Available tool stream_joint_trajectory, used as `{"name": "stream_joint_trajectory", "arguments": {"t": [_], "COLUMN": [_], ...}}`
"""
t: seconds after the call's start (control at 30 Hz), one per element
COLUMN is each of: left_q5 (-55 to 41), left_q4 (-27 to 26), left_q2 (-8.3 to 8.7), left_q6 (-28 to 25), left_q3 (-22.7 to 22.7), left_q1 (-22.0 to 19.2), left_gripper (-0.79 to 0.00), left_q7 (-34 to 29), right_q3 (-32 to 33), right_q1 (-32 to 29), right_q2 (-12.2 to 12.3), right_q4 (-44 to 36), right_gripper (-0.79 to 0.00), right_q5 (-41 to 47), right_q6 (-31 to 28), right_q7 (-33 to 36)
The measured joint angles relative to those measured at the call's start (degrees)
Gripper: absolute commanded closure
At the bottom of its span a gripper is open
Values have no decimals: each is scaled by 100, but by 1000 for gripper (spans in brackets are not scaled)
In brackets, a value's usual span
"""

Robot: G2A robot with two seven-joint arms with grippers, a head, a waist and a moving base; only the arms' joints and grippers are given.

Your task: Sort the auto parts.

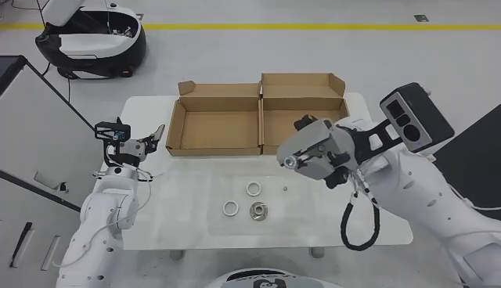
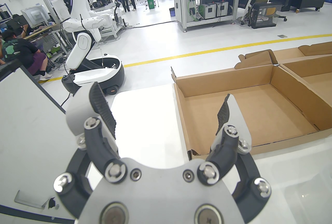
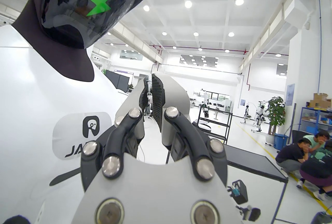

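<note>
The left gripper (image 2: 160, 95) stood with its fingers wide apart and nothing between them. Its black pads (image 2: 102, 105) were ribbed, backed by smooth white shells on dark links. Just ahead of the tips ran the near wall of the left box (image 2: 246, 110), which was shallow brown cardboard with its flaps up and its floor bare. A strip of open white table (image 1: 188, 210) lay between the fingers and that wall. The table's edge ran close on their outer side.

The right gripper (image 3: 150, 85) pointed upward, away from the table. Its ribbed pads were nearly together, with only a thin slit between them, and whether anything sat in the slit could not be told. In the top view it hung over the front edge of the right box (image 1: 301, 99), which butted against the left one.

The parts lay well away from both sets of fingers, on open tabletop in front of the boxes. There was a white ring (image 1: 254, 188), a second ring (image 1: 231, 207), a round grey metal piece (image 1: 258, 210) just beside them, and a tiny bit (image 1: 286, 187) apart.
</note>
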Motion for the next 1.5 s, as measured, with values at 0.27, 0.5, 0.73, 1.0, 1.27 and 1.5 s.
{"name": "stream_joint_trajectory", "arguments": {"t": [0.27,0.5,0.73,1.0,1.27,1.5], "left_q5": [0,0,0,0,0,0], "left_q4": [0,0,0,0,0,0], "left_q2": [0,0,0,0,0,0], "left_q6": [0,0,0,0,0,0], "left_q3": [0,0,0,0,0,0], "left_q1": [0,0,0,0,0,0], "left_gripper": [-785,-785,-785,-785,-785,-785], "left_q7": [0,0,0,0,0,0], "right_q3": [70,82,80,81,81,249], "right_q1": [-225,-450,-472,-472,-472,-600], "right_q2": [-133,-303,-328,-328,-328,-321], "right_q4": [-188,-326,-334,-334,-334,-329], "right_gripper": [0,0,0,0,0,0], "right_q5": [518,766,762,762,762,771], "right_q6": [-28,-25,-3,-4,-4,178], "right_q7": [93,-85,-76,-76,-76,74]}}
